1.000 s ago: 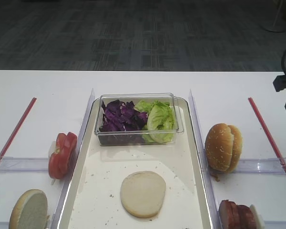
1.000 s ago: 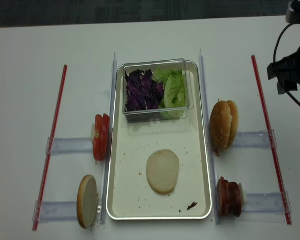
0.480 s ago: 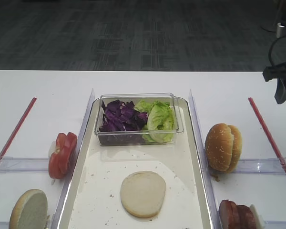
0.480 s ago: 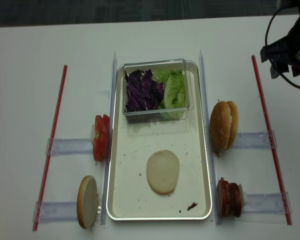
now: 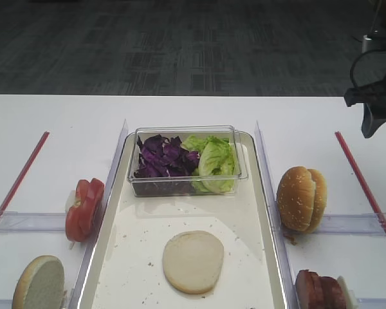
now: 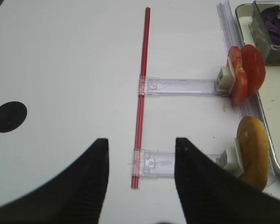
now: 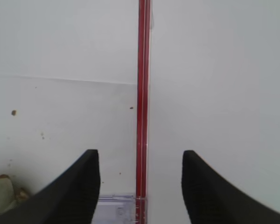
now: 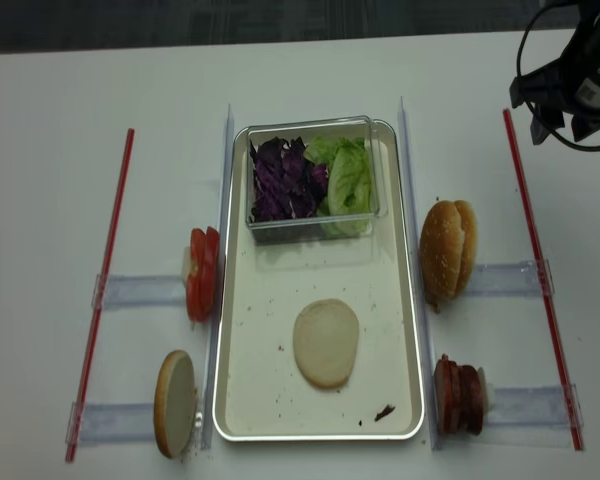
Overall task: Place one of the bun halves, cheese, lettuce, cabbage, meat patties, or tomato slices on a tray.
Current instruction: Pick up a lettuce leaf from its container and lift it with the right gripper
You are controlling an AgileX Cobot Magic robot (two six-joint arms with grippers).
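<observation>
The tray [image 5: 116, 257] lies mid-table with one bun half [image 5: 193, 261] cut face up on it. Its clear tub holds cabbage [image 5: 162, 158] and lettuce [image 5: 215, 159]. More bun halves stand on edge at the right [image 5: 301, 198] and the front left [image 5: 38, 283]. Tomato slices [image 5: 84, 208] stand left of the tray and meat patties [image 5: 320, 290] at the front right. No cheese shows. My right gripper [image 7: 140, 153] is open and empty above the right red strip [image 7: 143, 93], far right at the back [image 5: 373, 116]. Over the left red strip, my left gripper [image 6: 142, 140] is open and empty.
Clear plastic rails [image 8: 140, 292] run out from the tray's sides to both red strips [image 8: 105, 280]. A dark scrap [image 8: 384, 410] lies in the tray's front right corner. A black round spot [image 6: 8, 116] marks the table's far left.
My right gripper has moved toward the far edge of the table and slightly left, still open and empty. Nothing on the table has moved.
</observation>
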